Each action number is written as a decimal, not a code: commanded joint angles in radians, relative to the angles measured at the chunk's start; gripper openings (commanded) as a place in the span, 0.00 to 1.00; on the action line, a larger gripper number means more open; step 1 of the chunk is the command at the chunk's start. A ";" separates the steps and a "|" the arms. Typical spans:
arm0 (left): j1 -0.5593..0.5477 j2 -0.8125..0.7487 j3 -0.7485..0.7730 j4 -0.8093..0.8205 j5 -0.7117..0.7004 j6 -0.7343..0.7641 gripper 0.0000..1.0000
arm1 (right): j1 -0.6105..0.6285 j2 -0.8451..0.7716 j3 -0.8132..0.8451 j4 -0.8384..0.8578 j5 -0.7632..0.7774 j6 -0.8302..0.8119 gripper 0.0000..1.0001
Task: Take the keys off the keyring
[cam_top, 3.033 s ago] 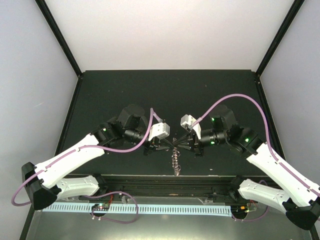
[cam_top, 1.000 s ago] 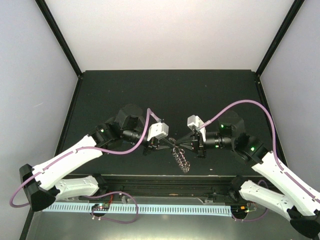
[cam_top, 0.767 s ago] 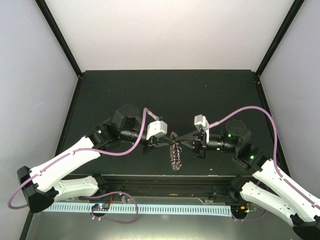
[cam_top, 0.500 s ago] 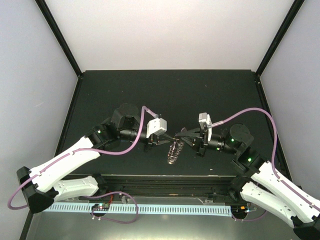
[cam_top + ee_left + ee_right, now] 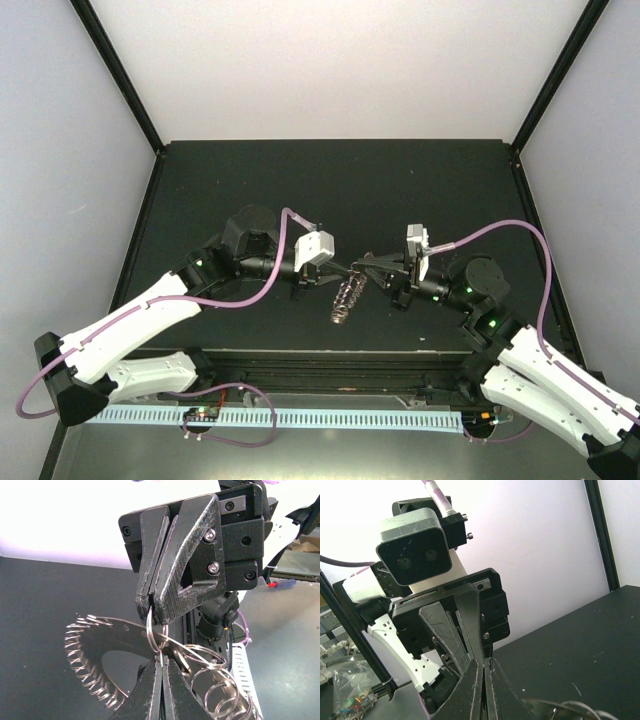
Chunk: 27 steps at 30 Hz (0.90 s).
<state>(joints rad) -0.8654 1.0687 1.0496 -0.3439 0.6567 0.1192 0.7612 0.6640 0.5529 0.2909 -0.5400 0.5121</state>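
Meeting tip to tip above the middle of the black table (image 5: 250,180), the left gripper (image 5: 340,271) and the right gripper (image 5: 362,268) point at each other from either side, with the keyring (image 5: 345,298) hanging just beneath the spot where they meet, clear of the table surface and tilted edge-on toward the near side. The left wrist view shows the left gripper's fingers (image 5: 150,690) pressed flat together at the bottom of the picture, closed on the keyring at its rim, and right above them the right gripper (image 5: 152,611) comes down with its jaws also pressed shut, its tips pinching one thin wire loop (image 5: 156,630) that runs between the two grippers. The flat grey disc of the keyring (image 5: 127,632) spreads to the left of that pinch, its wide central hole showing and its edge fringed with small loops, while a cluster of larger wire rings (image 5: 220,690) trails to the right. The right wrist view shows the right gripper (image 5: 482,667) closed, touching the tips of the left gripper (image 5: 486,652), with the grey camera housing (image 5: 415,552) of the left wrist above. Whether a key hangs among the loops cannot be told. A purple cable (image 5: 500,232) arcs over the right arm.
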 commanded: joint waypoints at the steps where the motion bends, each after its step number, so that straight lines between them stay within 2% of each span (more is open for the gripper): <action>1: -0.004 0.013 0.010 -0.050 0.004 0.006 0.02 | -0.003 -0.007 0.024 0.172 0.072 0.009 0.01; 8: -0.012 0.004 0.004 -0.061 -0.063 0.041 0.02 | -0.001 0.064 0.038 0.217 0.109 0.020 0.01; 17: -0.043 -0.043 -0.034 -0.029 -0.392 0.064 0.02 | 0.007 0.108 0.064 0.164 0.223 0.032 0.01; 27: -0.101 -0.037 -0.048 -0.028 -0.519 0.097 0.01 | 0.067 0.172 0.054 0.167 0.418 0.079 0.01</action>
<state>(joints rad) -0.9432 1.0397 1.0161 -0.3290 0.1970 0.1890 0.8059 0.8154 0.5701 0.3656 -0.2859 0.5758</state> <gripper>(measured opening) 0.016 0.013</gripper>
